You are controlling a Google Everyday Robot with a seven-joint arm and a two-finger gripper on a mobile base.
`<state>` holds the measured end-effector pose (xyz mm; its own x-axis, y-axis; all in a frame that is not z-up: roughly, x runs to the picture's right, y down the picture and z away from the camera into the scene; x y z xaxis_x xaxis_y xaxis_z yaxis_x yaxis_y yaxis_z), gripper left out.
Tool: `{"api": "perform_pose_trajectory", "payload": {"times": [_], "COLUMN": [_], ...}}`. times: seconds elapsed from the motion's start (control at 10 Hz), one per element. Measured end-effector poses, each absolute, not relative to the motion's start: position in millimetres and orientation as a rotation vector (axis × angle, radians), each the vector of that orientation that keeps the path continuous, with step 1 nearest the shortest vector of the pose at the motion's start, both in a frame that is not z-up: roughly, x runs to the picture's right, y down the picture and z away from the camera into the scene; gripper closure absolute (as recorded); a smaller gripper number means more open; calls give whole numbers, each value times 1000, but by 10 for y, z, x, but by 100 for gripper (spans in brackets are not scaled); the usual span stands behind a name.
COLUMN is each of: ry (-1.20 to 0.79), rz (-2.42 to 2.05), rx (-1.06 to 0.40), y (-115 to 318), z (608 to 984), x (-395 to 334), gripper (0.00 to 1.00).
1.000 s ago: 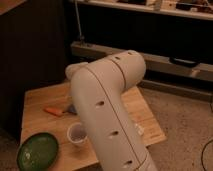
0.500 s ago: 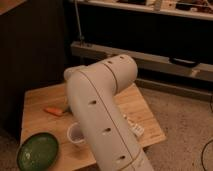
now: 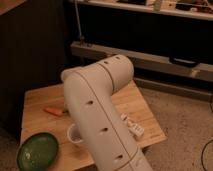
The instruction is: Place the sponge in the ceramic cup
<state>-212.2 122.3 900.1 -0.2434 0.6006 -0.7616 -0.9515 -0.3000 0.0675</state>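
Observation:
The ceramic cup point(image 3: 73, 134), small, pale and plain-walled, stands on the wooden table point(image 3: 145, 111) near its front left. My arm's big white link point(image 3: 97, 107) covers its right side. That link runs from the elbow above the table's middle down to the lower right and fills the centre of the view. My gripper is hidden behind the arm, somewhere over the table's left half. The sponge is hidden from view.
A green bowl point(image 3: 38, 150) sits at the table's front left corner. An orange carrot-like object point(image 3: 53, 111) lies left of the arm. A small white item point(image 3: 133, 126) lies right of the arm. Dark shelving point(image 3: 150, 55) stands behind the table, with floor to the right.
My arm's elbow has swung a little to the left and lower over the table. It now covers more of the cup.

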Motion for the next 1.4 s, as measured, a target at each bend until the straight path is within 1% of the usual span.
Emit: {"api": "perform_pose_trajectory", "payload": {"times": [0.1,0.2,0.3,0.4,0.5,0.8,1.0,1.1,1.4], "ry": [660,669,672,671,672,678,643,625,539], "rz": [1761,1749,1737,1734,1733,1734,1763,1780,1842], "rx": [-769,-768,-762,-762,-762,-762,-802,-830,-908], "y": [1256,1293,1314,1314,1315,1321,1243,1183,805], "z": [9002,9001,8990,8984,8980,8971,8865,8735,8173], "x": [-2122,-2125,-2124,-2140,-2141,-2118,-2051,-1929,-1574], "gripper": [74,87,95,99,100,100,100,100,100]}}
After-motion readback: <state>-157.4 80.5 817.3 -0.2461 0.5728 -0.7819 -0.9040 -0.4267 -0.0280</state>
